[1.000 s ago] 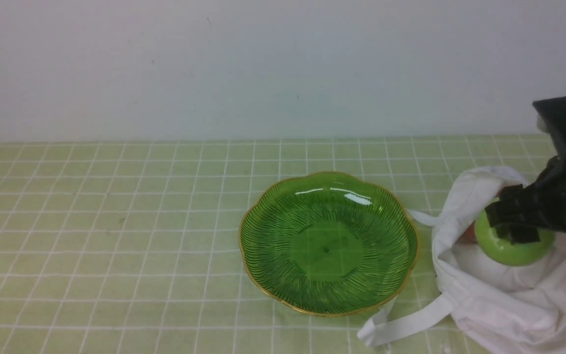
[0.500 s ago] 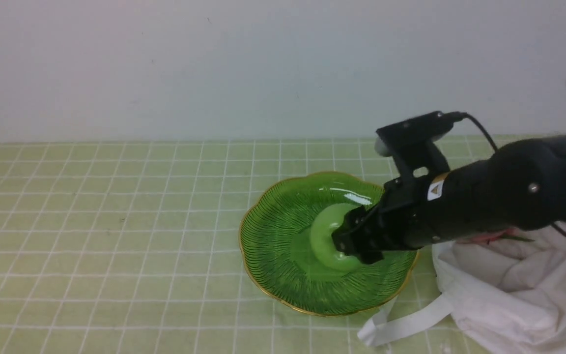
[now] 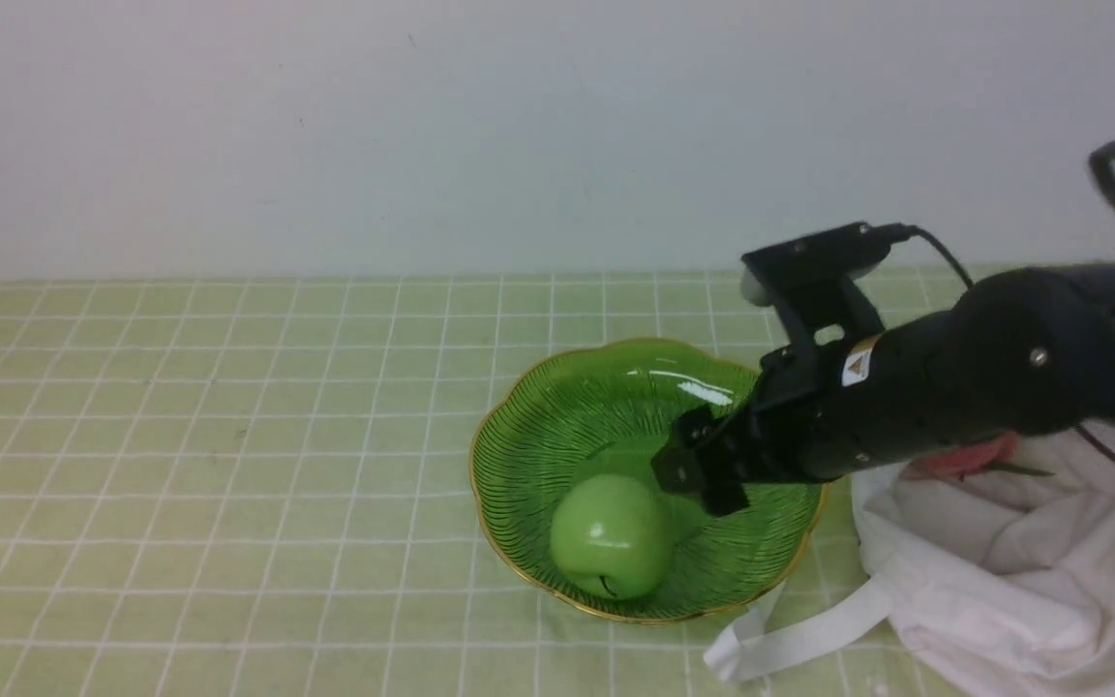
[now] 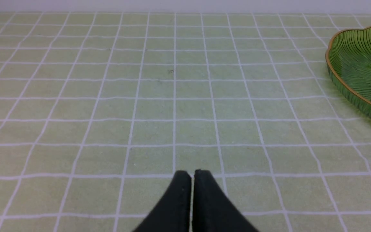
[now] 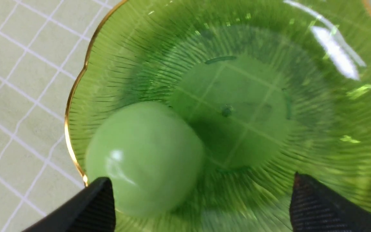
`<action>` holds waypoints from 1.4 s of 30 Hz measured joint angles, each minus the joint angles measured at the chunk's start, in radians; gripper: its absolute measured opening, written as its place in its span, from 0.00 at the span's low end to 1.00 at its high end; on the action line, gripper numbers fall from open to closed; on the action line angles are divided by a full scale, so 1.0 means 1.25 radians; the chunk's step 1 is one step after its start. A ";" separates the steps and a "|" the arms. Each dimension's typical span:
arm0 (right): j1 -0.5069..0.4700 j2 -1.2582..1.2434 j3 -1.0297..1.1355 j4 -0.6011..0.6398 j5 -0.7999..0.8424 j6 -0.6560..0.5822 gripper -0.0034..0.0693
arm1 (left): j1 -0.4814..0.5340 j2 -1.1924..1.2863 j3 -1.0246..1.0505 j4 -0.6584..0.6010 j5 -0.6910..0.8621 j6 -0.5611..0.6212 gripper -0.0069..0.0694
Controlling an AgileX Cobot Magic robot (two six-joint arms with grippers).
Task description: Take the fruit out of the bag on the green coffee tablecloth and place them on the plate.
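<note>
The green apple (image 3: 612, 536) lies in the plate (image 3: 519, 416), on its near-left part, tipped so its stem points toward the camera; being nearly round, it shows no clear long axis. Half a second ago it sat mid-plate, at the fingers — now it has rolled nearer and left. The right gripper (image 3: 698, 460), over the plate's right half, is spread wide and holds nothing. Right of the plate is the white bag (image 3: 1012, 571) — the peach (image 3: 969, 457) at its opening, leaf pointing right.
</note>
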 joint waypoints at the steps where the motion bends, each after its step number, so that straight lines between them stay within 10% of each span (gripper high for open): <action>1: -0.022 -0.020 -0.020 -0.003 0.045 0.007 1.00 | 0.000 0.000 0.000 0.000 0.000 0.000 0.08; 10: -0.147 -0.091 -0.101 -0.089 0.360 0.081 0.82 | 0.000 0.000 0.000 0.000 0.000 -0.001 0.08; 18: -0.194 -0.139 -0.076 -0.161 0.532 0.089 0.15 | 0.000 0.000 0.000 0.000 0.000 -0.001 0.08; 24: -0.194 -0.356 0.022 -0.161 0.533 0.089 0.03 | 0.000 0.000 0.000 0.000 0.000 -0.001 0.08; 36: -0.194 -0.819 0.446 -0.159 -0.174 0.089 0.03 | 0.000 0.000 0.000 0.000 0.000 -0.001 0.08; 42: -0.194 -0.885 0.495 -0.158 -0.228 0.089 0.03 | 0.000 0.000 0.000 0.000 0.000 -0.001 0.08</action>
